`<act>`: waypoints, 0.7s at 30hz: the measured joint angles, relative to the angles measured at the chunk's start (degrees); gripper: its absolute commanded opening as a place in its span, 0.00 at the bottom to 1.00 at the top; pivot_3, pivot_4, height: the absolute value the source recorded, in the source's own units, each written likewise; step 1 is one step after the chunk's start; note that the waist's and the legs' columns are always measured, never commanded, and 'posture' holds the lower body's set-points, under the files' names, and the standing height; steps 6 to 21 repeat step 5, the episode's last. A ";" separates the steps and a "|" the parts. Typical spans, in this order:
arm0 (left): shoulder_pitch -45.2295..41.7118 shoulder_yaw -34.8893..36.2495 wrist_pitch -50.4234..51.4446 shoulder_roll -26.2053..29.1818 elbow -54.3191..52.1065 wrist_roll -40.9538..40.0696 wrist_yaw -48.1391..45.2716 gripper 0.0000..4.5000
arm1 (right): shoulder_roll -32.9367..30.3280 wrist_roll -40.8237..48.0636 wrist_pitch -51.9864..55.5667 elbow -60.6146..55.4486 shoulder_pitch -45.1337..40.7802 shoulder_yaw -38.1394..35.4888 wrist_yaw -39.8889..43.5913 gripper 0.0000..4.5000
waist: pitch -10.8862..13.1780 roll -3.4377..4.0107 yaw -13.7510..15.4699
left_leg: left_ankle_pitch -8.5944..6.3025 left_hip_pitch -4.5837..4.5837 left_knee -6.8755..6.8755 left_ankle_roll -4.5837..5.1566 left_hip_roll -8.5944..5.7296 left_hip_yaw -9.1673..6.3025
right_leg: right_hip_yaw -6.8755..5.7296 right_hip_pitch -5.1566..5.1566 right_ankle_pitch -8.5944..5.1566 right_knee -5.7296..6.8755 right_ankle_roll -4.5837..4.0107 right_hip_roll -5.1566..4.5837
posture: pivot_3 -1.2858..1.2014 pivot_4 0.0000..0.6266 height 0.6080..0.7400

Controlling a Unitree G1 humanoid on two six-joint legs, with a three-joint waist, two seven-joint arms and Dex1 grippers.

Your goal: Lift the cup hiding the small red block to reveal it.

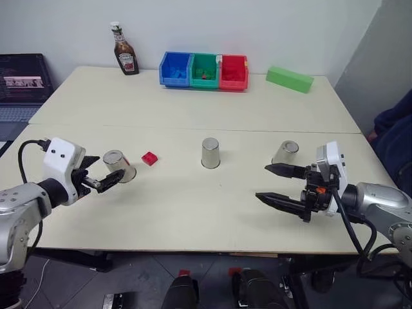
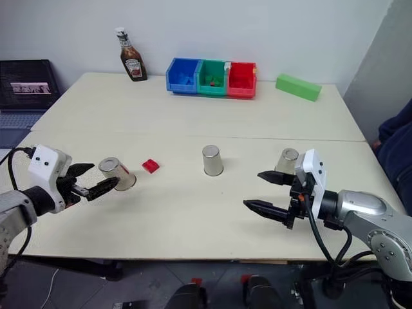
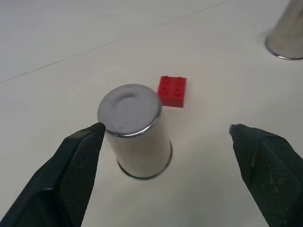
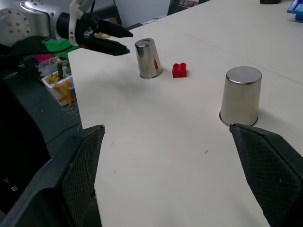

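The small red block (image 1: pixel 149 158) lies uncovered on the table, just right of the left cup (image 1: pixel 120 165). That silver cup stands upside down on the table. My left gripper (image 1: pixel 106 170) is open just in front of the cup, its fingers apart from it, holding nothing. In the left wrist view the same cup (image 3: pixel 135 132) and block (image 3: pixel 172 91) lie beyond the spread fingertips. A second cup (image 1: pixel 210 153) stands in the middle and a third cup (image 1: pixel 285 152) on the right. My right gripper (image 1: pixel 262 182) hovers open and empty in front of the third cup.
At the back stand a ketchup bottle (image 1: pixel 125 49), a row of blue, green and red bins (image 1: pixel 204 71) and a green box (image 1: pixel 290 78). An open laptop (image 1: pixel 22 80) sits off the table's left side. The table's front edge (image 1: pixel 193 250) is close to both arms.
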 measured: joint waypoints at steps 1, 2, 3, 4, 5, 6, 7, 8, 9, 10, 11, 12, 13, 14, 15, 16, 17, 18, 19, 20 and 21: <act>-0.56 0.92 1.60 0.51 -0.36 -1.52 -0.70 1.00 | -0.27 -0.01 0.02 0.17 -0.11 0.00 0.30 1.00 | 0.00 0.00 0.01 | 0.00 -0.01 0.00 0.00 0.00 -0.01 | -0.01 0.00 0.00 -0.01 0.00 0.00 | 0.52 0.24 1.00; -0.53 1.17 2.29 1.40 -0.49 -2.08 -1.20 1.00 | -0.53 -0.01 0.04 0.36 -0.17 -0.05 0.43 1.00 | 0.00 0.00 -0.02 | 0.00 0.00 0.00 0.00 0.00 0.01 | 0.00 0.00 0.00 -0.01 0.00 0.00 | 0.52 0.24 1.00; -0.35 1.22 2.80 2.28 -0.48 -2.11 -1.74 1.00 | -0.82 -0.01 0.07 0.52 -0.19 -0.11 0.49 1.00 | 0.02 0.03 -0.04 | 0.00 0.01 0.00 0.00 -0.01 0.02 | 0.02 0.00 0.00 0.00 0.00 0.00 | 0.52 0.24 1.00; -0.05 1.22 2.89 2.78 -0.45 -2.04 -2.00 1.00 | -0.85 0.00 0.12 0.55 -0.20 -0.12 0.49 1.00 | 0.02 0.04 -0.04 | 0.00 0.01 0.00 0.00 -0.01 0.02 | 0.02 -0.01 0.00 0.00 0.00 0.00 | 0.52 0.24 1.00; 0.39 1.22 2.95 3.15 -0.41 -1.93 -2.26 1.00 | -0.86 0.04 0.14 0.54 -0.20 -0.13 0.49 1.00 | 0.02 0.04 -0.05 | 0.00 0.01 -0.01 0.00 0.00 0.02 | 0.03 -0.01 0.00 0.00 0.00 0.00 | 0.52 0.24 1.00; 0.39 1.22 2.95 3.15 -0.41 -1.93 -2.26 1.00 | -0.86 0.04 0.14 0.54 -0.20 -0.13 0.49 1.00 | 0.02 0.04 -0.05 | 0.00 0.01 -0.01 0.00 0.00 0.02 | 0.03 -0.01 0.00 0.00 0.00 0.00 | 0.52 0.24 1.00; 0.39 1.22 2.95 3.15 -0.41 -1.93 -2.26 1.00 | -0.86 0.04 0.14 0.54 -0.20 -0.13 0.49 1.00 | 0.02 0.04 -0.05 | 0.00 0.01 -0.01 0.00 0.00 0.02 | 0.03 -0.01 0.00 0.00 0.00 0.00 | 0.52 0.24 1.00; 0.39 1.22 2.95 3.15 -0.41 -1.93 -2.26 1.00 | -0.86 0.04 0.14 0.54 -0.20 -0.13 0.49 1.00 | 0.02 0.04 -0.05 | 0.00 0.01 -0.01 0.00 0.00 0.02 | 0.03 -0.01 0.00 0.00 0.00 0.00 | 0.52 0.24 1.00; 0.39 1.22 2.95 3.15 -0.41 -1.93 -2.26 1.00 | -0.86 0.04 0.14 0.54 -0.20 -0.13 0.49 1.00 | 0.02 0.04 -0.05 | 0.00 0.01 -0.01 0.00 0.00 0.02 | 0.03 -0.01 0.00 0.00 0.00 0.00 | 0.52 0.24 1.00; 0.39 1.22 2.95 3.15 -0.41 -1.93 -2.26 1.00 | -0.86 0.04 0.14 0.54 -0.20 -0.13 0.49 1.00 | 0.02 0.04 -0.05 | 0.00 0.01 -0.01 0.00 0.00 0.02 | 0.03 -0.01 0.00 0.00 0.00 0.00 | 0.52 0.24 1.00; 0.39 1.22 2.95 3.15 -0.41 -1.93 -2.26 1.00 | -0.86 0.04 0.14 0.54 -0.20 -0.13 0.49 1.00 | 0.02 0.04 -0.05 | 0.00 0.01 -0.01 0.00 0.00 0.02 | 0.03 -0.01 0.00 0.00 0.00 0.00 | 0.52 0.24 1.00; 0.39 1.22 2.95 3.15 -0.41 -1.93 -2.26 1.00 | -0.86 0.04 0.14 0.54 -0.20 -0.13 0.49 1.00 | 0.02 0.04 -0.05 | 0.00 0.01 -0.01 0.00 0.00 0.02 | 0.03 -0.01 0.00 0.00 0.00 0.00 | 0.52 0.24 1.00; 0.39 1.22 2.95 3.15 -0.41 -1.93 -2.26 1.00 | -0.86 0.04 0.14 0.54 -0.20 -0.13 0.49 1.00 | 0.02 0.04 -0.05 | 0.00 0.01 -0.01 0.00 0.00 0.02 | 0.03 -0.01 0.00 0.00 0.00 0.00 | 0.52 0.24 1.00; 0.39 1.22 2.95 3.15 -0.41 -1.93 -2.26 1.00 | -0.86 0.04 0.14 0.54 -0.20 -0.13 0.49 1.00 | 0.02 0.04 -0.05 | 0.00 0.01 -0.01 0.00 0.00 0.02 | 0.03 -0.01 0.00 0.00 0.00 0.00 | 0.52 0.24 1.00; 0.39 1.22 2.95 3.15 -0.41 -1.93 -2.26 1.00 | -0.86 0.04 0.14 0.54 -0.20 -0.13 0.49 1.00 | 0.02 0.04 -0.05 | 0.00 0.01 -0.01 0.00 0.00 0.02 | 0.03 -0.01 0.00 0.00 0.00 0.00 | 0.52 0.24 1.00; 0.39 1.22 2.95 3.15 -0.41 -1.93 -2.26 1.00 | -0.86 0.04 0.14 0.54 -0.20 -0.13 0.49 1.00 | 0.02 0.04 -0.05 | 0.00 0.01 -0.01 0.00 0.00 0.02 | 0.03 -0.01 0.00 0.00 0.00 0.00 | 0.52 0.24 1.00; 0.39 1.22 2.95 3.15 -0.41 -1.93 -2.26 1.00 | -0.86 0.04 0.14 0.54 -0.20 -0.13 0.49 1.00 | 0.02 0.04 -0.05 | 0.00 0.01 -0.01 0.00 0.00 0.02 | 0.03 -0.01 0.00 0.00 0.00 0.00 | 0.52 0.24 1.00; 0.39 1.22 2.95 3.15 -0.41 -1.93 -2.26 1.00 | -0.86 0.04 0.14 0.54 -0.20 -0.13 0.49 1.00 | 0.02 0.04 -0.05 | 0.00 0.01 -0.01 0.00 0.00 0.02 | 0.03 -0.01 0.00 0.00 0.00 0.00 | 0.52 0.24 1.00; 0.39 1.22 2.95 3.15 -0.41 -1.93 -2.26 1.00 | -0.86 0.04 0.14 0.54 -0.20 -0.13 0.49 1.00 | 0.02 0.04 -0.05 | 0.00 0.01 -0.01 0.00 0.00 0.02 | 0.03 -0.01 0.00 0.00 0.00 0.00 | 0.52 0.24 1.00; 0.39 1.22 2.95 3.15 -0.41 -1.93 -2.26 1.00 | -0.86 0.04 0.14 0.54 -0.20 -0.13 0.49 1.00 | 0.02 0.04 -0.05 | 0.00 0.01 -0.01 0.00 0.00 0.02 | 0.03 -0.01 0.00 0.00 0.00 0.00 | 0.52 0.24 1.00; 0.39 1.22 2.95 3.15 -0.41 -1.93 -2.26 1.00 | -0.86 0.04 0.14 0.54 -0.20 -0.13 0.49 1.00 | 0.02 0.04 -0.05 | 0.00 0.01 -0.01 0.00 0.00 0.02 | 0.03 -0.01 0.00 0.00 0.00 0.00 | 0.52 0.24 1.00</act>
